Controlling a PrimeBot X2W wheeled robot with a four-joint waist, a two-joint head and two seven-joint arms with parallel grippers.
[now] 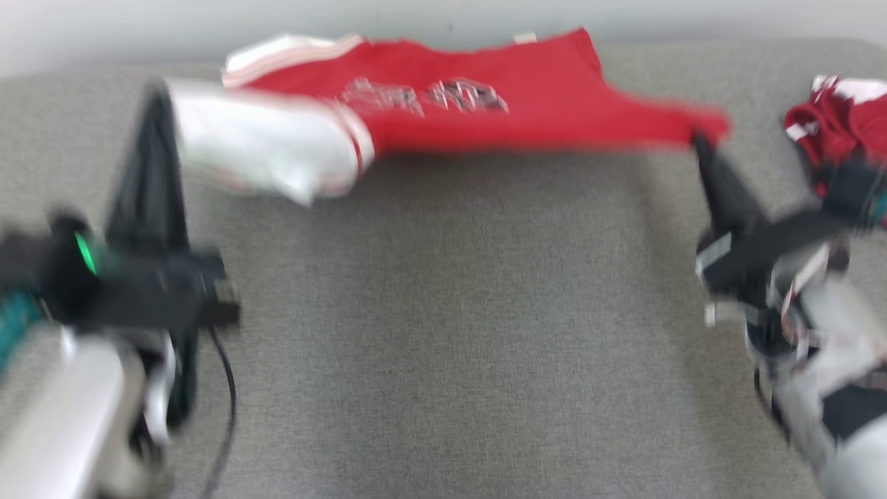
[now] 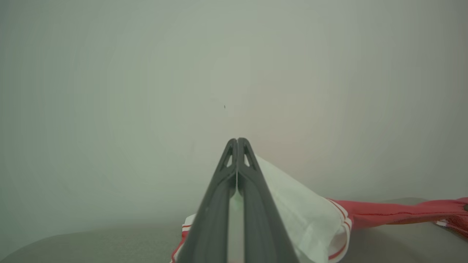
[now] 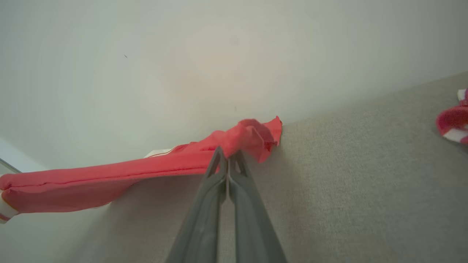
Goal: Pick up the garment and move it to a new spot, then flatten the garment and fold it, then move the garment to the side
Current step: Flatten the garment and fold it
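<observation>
While the red shirt (image 1: 499, 104) hangs stretched between the two arms over the far part of the grey cloth surface (image 1: 443, 333), both holds on it are slim. The left gripper (image 2: 237, 140) has its fingers pressed together on the white sleeve (image 1: 263, 152), with only a fold of that cloth caught near the tips. The right gripper (image 3: 227, 151) is pinched on a bunched red corner at the other end, and most of the bunch sits beyond the tips rather than between them.

The head view is smeared, so the shirt's far edge may be either resting on the surface by the wall (image 3: 146, 73) or hanging clear of it; I cannot tell which.

The main risk is a slip. If the arms draw further apart to flatten the shirt, the tension could pull the red corner out of the right pinch, and that end would drop in a heap. An uneven lowering would likely let the sleeve fold under the body and leave a crease. A second red-and-white garment (image 1: 842, 118) lies near the right arm, and a wide swing there could snag it.
</observation>
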